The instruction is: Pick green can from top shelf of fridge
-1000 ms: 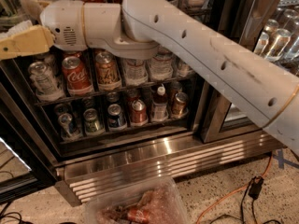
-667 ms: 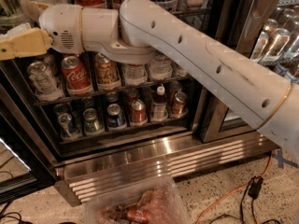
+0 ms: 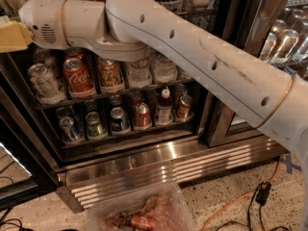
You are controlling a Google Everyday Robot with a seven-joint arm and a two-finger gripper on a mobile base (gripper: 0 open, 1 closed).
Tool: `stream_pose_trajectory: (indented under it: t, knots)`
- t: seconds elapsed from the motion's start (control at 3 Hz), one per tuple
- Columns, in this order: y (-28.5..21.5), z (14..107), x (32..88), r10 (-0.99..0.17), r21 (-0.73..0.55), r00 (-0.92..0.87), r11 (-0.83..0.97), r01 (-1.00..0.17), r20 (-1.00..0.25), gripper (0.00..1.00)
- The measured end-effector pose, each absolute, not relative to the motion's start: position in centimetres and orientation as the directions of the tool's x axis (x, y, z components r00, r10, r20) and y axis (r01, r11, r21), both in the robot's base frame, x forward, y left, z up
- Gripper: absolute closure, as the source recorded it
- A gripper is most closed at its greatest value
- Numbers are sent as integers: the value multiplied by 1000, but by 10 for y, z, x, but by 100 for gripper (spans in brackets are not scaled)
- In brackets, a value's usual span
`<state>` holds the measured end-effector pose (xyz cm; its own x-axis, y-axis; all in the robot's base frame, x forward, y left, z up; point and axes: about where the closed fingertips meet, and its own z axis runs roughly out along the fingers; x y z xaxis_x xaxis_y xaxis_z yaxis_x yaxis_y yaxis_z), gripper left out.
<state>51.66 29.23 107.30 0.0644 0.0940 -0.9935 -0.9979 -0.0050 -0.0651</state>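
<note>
Tool point(image 3: 10, 36) sits at the far left edge, level w/ the fridge's point(image 3: 139, 165) upper racks, arm point(image 3: 192, 57) slung across its front, prob. to reach up there; tool's open, can't tell how far or any hold; green can visible, on the lower shelf

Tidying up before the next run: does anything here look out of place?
Yes. A red can lies on its side in a clear plastic tub on the floor before the fridge, not shelved. The gripper is at upper left.
</note>
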Motion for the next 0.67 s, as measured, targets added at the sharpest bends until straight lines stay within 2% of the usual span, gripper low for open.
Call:
stream_pose_trajectory:
  t: [0.33, 0.67]
  knots:
    - [309, 1076, 511, -9, -86, 85, 34, -996, -996, 0]
    - [305, 1071, 517, -72, -68, 60, 111, -991, -996, 0]
